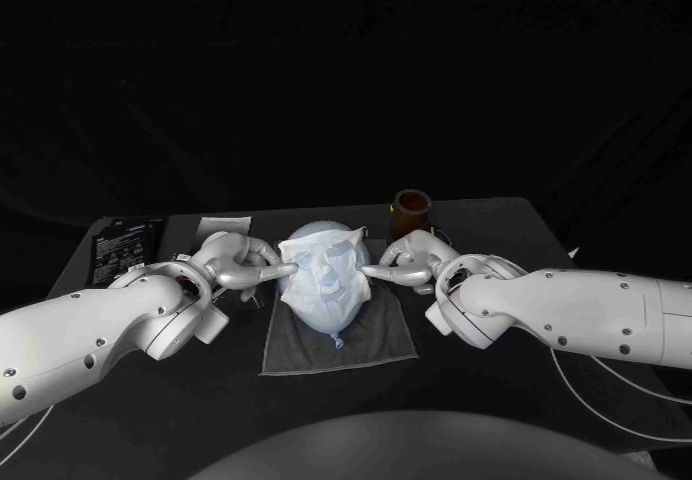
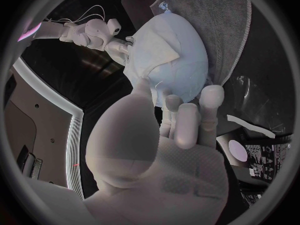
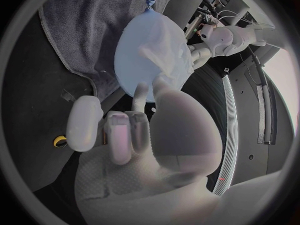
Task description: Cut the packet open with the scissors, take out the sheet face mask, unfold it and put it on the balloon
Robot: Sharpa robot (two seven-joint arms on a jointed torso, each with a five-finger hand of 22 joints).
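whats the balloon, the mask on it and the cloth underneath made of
Balloon: smooth pale blue skin with a knotted neck, so probably rubber.
Mask: thin white sheet, likely soft fabric, since it clings and creases over the balloon.
Cloth: grey and matte with a stitched hem, so it looks like towel fabric.

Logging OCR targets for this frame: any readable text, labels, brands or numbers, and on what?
Nothing legible.
Black pack, at the back of the table on the robot's left: lines of white print, too small to read in the head view and blurred in the left wrist view.
Sheet face mask, balloon, brown jar: no text visible.
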